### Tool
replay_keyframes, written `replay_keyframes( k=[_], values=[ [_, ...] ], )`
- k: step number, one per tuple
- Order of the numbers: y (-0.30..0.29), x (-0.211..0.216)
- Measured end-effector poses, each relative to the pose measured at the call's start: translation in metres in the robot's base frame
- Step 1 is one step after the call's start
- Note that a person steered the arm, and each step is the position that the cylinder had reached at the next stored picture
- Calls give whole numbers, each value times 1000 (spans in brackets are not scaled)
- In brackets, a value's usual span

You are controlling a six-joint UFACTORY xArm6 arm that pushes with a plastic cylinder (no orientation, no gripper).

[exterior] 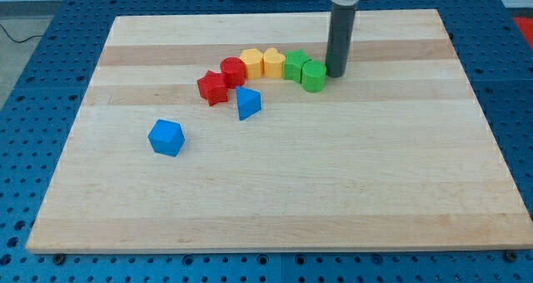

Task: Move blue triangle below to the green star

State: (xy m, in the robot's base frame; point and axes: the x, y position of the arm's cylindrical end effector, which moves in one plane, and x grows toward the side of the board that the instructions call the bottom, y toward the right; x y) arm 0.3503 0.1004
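rod: plain dark grey cylinder, straight, pretty smooth, kinda matte with a faint sheen down one side
my tip (pixel 336 74): flat blunt end, same dark grey as the rest
mount up top: light silvery-white collar with darker bits over it, cut off by the view's top
cables/screws/markings: can't make any out

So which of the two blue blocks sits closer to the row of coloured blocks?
The blue triangle, just below the red blocks at the row's left end. The other blue block lies apart, further toward the view's bottom left. My tip is beside the green cylinder.
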Motion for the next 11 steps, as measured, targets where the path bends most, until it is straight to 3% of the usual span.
replay_keyframes(
  k=[1, 3, 6, 8, 11],
  values=[
    [16, 30],
    [-39, 120],
    [-181, 125],
    [-210, 102],
    [-205, 66]
  ],
)
